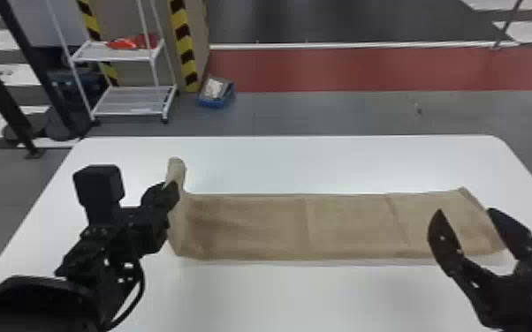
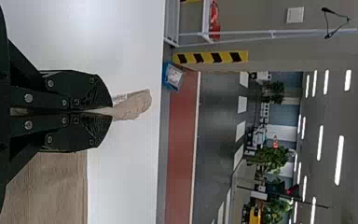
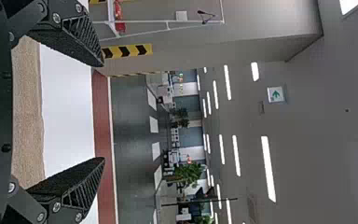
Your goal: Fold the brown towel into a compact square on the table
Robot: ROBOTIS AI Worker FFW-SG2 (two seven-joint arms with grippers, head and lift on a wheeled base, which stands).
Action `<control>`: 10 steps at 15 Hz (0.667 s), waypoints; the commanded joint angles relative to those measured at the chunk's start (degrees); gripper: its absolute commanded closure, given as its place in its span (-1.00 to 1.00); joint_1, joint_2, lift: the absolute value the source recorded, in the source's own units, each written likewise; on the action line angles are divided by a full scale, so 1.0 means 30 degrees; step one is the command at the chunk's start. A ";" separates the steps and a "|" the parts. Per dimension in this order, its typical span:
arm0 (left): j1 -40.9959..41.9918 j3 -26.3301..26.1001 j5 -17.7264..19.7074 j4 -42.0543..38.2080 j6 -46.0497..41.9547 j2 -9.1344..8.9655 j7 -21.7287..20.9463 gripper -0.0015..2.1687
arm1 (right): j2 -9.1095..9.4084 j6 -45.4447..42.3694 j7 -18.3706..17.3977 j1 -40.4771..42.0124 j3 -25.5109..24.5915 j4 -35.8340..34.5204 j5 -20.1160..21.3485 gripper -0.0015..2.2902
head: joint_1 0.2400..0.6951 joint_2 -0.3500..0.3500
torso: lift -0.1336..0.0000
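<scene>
Brown towel (image 1: pixel 349 225) is stretched left to right on the table (image 1: pixel 305 296), its left end pinched by the left gripper (image 2: pixel 111 112), its length lying rightward; the right gripper (image 1: pixel 466 211), spread wide, is held near the right end.

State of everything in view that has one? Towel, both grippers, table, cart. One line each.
Brown towel: long flat strip, left end raised; not yet a square
Left gripper: shut on the towel's left end
Right gripper: open, empty, at the towel's right end
Table: bearing the towel
White cart: standing on the floor, red item on its upper shelf
</scene>
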 commanded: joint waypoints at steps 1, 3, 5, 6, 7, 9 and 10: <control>-0.1510 -0.2671 -0.0100 -0.0975 0.2822 -0.0102 0.0971 0.92 | 0.0000 -0.0791 -0.0272 0.0294 -0.0401 0.0143 -0.0112 -0.83 | 1.00 -0.09 | -0.84; -0.3298 -0.5220 -0.0363 -0.0067 0.3584 -0.0454 0.1997 0.92 | 0.0088 -0.1377 -0.0272 0.0382 -0.0987 0.0406 -0.0522 -0.83 | 1.00 -0.32 | -0.84; -0.4674 -0.7271 -0.0979 0.2189 0.3584 -0.1303 0.2436 0.92 | 0.0205 -0.1729 -0.0360 0.0557 -0.1573 0.0465 -0.0757 -0.83 | 1.00 -0.53 | -0.84; -0.5173 -0.8003 -0.1213 0.3420 0.3584 -0.1918 0.2582 0.92 | 0.0205 -0.2373 -0.0507 0.0704 -0.1837 0.0494 -0.0786 -0.83 | 1.00 -0.65 | -0.84; -0.5524 -0.8823 -0.1565 0.4445 0.3525 -0.2329 0.2612 0.92 | 0.0205 -0.2432 -0.0507 0.0762 -0.2159 0.0553 -0.1020 -0.84 | 1.00 -0.85 | -0.84; -0.5700 -0.9732 -0.1594 0.5939 0.2705 -0.2554 0.2553 0.44 | 0.0205 -0.2608 -0.0477 0.0762 -0.2569 0.0816 -0.1343 -0.84 | 1.00 -1.00 | -0.84; -0.5700 -1.0083 -0.1242 0.6232 0.2236 -0.2554 0.2055 -0.43 | 0.0205 -0.2608 -0.0477 0.0675 -0.2598 0.0963 -0.1431 -0.84 | 1.00 -1.00 | -0.84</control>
